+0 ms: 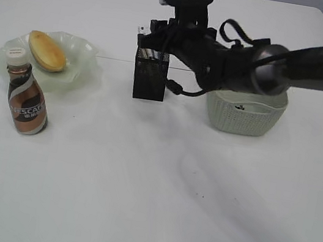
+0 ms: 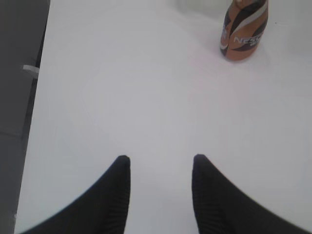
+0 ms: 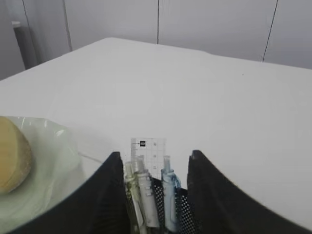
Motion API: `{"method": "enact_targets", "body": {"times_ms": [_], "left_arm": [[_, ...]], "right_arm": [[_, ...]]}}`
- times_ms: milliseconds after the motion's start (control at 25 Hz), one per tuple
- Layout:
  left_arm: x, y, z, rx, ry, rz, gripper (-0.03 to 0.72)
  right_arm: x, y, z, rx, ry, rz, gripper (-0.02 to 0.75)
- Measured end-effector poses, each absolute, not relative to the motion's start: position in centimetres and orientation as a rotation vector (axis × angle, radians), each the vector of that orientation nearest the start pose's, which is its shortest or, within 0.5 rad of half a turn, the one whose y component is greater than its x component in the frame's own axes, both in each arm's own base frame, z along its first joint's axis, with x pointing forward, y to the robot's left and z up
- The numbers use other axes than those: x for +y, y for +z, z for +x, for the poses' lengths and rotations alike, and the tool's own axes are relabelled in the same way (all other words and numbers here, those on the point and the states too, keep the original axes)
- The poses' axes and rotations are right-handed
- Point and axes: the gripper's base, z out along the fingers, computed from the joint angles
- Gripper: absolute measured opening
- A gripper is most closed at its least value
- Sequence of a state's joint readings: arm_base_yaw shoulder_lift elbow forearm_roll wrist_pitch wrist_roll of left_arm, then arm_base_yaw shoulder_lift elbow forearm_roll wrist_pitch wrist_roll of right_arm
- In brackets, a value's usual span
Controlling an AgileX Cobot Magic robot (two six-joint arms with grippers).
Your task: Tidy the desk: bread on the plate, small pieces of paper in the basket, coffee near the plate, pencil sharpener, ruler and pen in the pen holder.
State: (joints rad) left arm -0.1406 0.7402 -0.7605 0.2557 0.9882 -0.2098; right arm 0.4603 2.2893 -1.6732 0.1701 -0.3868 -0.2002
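The black mesh pen holder (image 1: 150, 79) stands at mid-table and holds several pens (image 3: 146, 190) and a clear ruler (image 3: 148, 151). My right gripper (image 3: 156, 155) is open just above the holder (image 3: 187, 214), with its fingers on either side of the pens; it shows in the exterior view (image 1: 156, 42) too. The bread (image 1: 47, 51) lies on the pale green plate (image 1: 83, 52). The coffee bottle (image 1: 26, 103) stands upright just in front of the plate. My left gripper (image 2: 161, 158) is open and empty over bare table, with the coffee bottle (image 2: 245, 29) far ahead to the right. The pencil sharpener is not visible.
A grey-green plastic basket (image 1: 246, 116) stands right of the pen holder, partly under my right arm; its contents are hard to make out. The table's left edge (image 2: 39, 97) runs along the left of the left wrist view.
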Motion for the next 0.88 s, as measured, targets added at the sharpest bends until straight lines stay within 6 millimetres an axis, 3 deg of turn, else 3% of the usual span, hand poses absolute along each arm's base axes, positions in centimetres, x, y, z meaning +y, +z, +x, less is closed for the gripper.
{"method": "enact_targets", "body": {"times_ms": [80, 360, 640, 880], "left_arm": [[0.1, 32.4, 12.5, 2.393, 0.157, -0.001, 0.313], [0.0, 32.5, 12.7, 2.374, 0.133, -0.003, 0.313], [-0.6, 32.7, 12.6, 2.381, 0.029, -0.032, 0.343], [-1.1, 35.1, 12.4, 2.331, -0.06, -0.057, 0.402]], "right_arm": [[23.0, 20.5, 47.4, 1.754, 0.267, -0.407, 0.323], [21.9, 29.2, 43.8, 1.849, 0.309, -0.466, 0.323], [19.6, 36.3, 37.8, 2.039, 0.349, -0.564, 0.323], [17.1, 41.8, 32.1, 2.108, 0.4, -0.558, 0.351]]}}
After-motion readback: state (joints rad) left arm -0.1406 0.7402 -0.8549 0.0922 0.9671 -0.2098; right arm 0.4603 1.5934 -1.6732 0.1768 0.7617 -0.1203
